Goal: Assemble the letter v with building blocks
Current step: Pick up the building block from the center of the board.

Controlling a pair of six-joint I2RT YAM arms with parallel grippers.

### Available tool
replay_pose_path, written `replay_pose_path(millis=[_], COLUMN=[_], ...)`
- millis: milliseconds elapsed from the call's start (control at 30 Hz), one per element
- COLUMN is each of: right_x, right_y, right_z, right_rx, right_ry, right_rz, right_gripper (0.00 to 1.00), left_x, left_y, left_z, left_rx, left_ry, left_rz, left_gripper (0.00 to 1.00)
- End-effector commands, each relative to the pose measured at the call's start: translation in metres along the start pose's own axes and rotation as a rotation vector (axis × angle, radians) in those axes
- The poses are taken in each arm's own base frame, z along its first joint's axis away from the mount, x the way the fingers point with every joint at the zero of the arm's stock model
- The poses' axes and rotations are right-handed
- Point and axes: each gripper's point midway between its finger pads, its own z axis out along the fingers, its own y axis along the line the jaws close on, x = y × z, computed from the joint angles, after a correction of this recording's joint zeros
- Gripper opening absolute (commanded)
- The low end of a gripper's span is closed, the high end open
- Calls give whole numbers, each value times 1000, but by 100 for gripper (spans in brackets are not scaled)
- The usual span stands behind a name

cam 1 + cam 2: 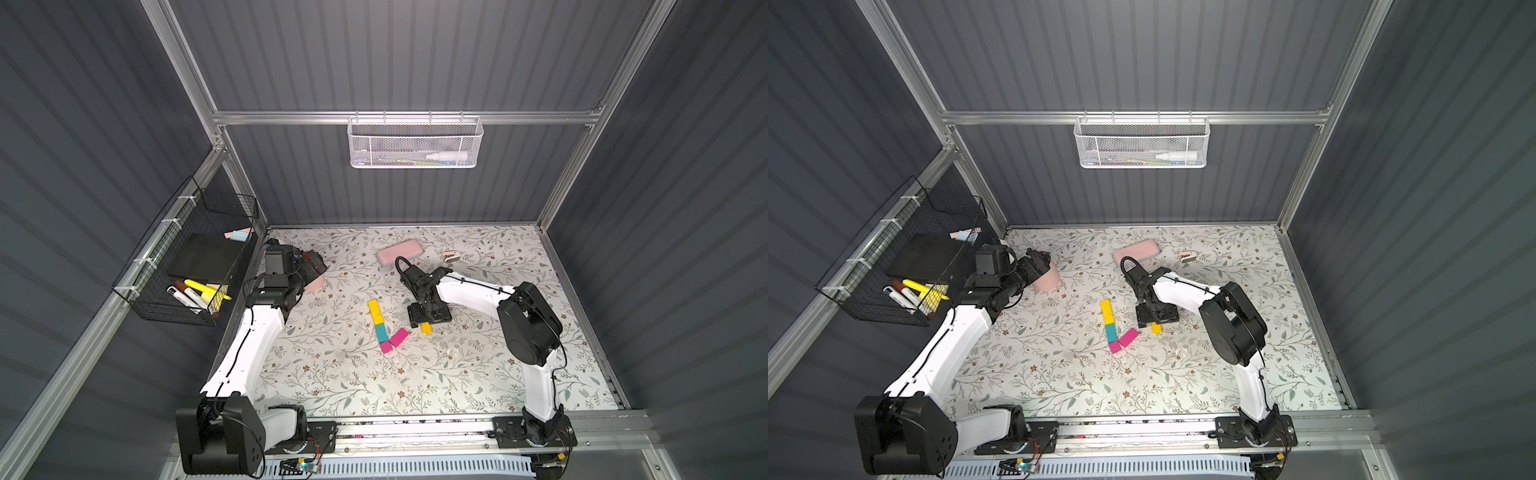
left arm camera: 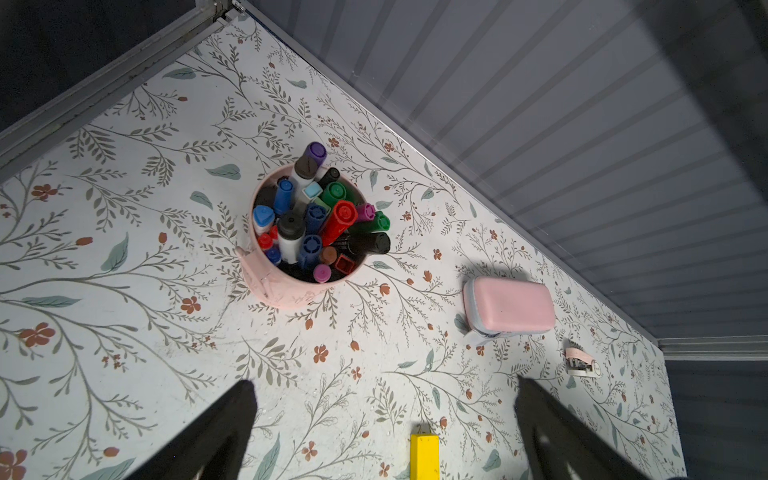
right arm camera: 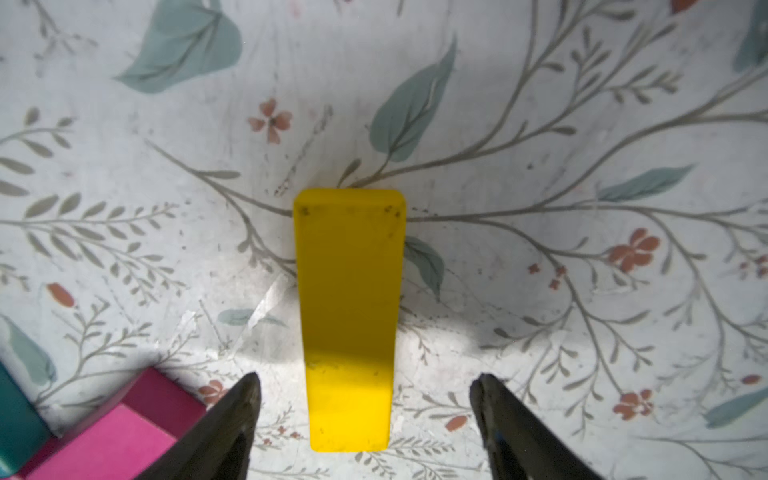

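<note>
pink cup (image 2: 270, 291) at bench (image 1: 332, 374) far-left corner: packed w/ markers (image 2: 322, 216). black wire basket (image 1: 166, 309) on left wall: marker pens (image 1: 185, 295), yellow highlighter (image 1: 203, 289), black box (image 1: 208, 255). white mesh basket (image 1: 415, 141) on rear rail: white bottle (image 1: 446, 156). pink case (image 1: 400, 251), small pink item (image 1: 450, 256) lie beyond right arm. left jaws: wide apart, empty, near cup. right jaws: part open, straddling loose yellow block (image 3: 349, 320), gap each side, no grip. long yellow block (image 1: 377, 311), teal block (image 1: 381, 333), short magenta block (image 1: 386, 347) end to end; magenta block (image 1: 399, 337) angles off, near loose one.
</note>
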Motion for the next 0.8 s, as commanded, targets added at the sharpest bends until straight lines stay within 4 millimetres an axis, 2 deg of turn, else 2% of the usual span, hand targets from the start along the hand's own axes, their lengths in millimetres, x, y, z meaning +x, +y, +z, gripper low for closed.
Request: replay_pose_path(millis=[0, 533, 767], right_x=[8, 10, 3], right_y=[-2, -3, -1], right_z=[12, 20, 9], right_rx=[9, -2, -15], right_ry=[37, 47, 15], right_rz=[4, 53, 98], right_gripper=[72, 41, 30], left_x=[4, 6, 6], left_y=[5, 6, 5], left_z=[4, 6, 6], left_rx=[-8, -11, -8], left_ry=[18, 24, 25], left_rz=[-1, -1, -1], left_gripper=[99, 99, 100])
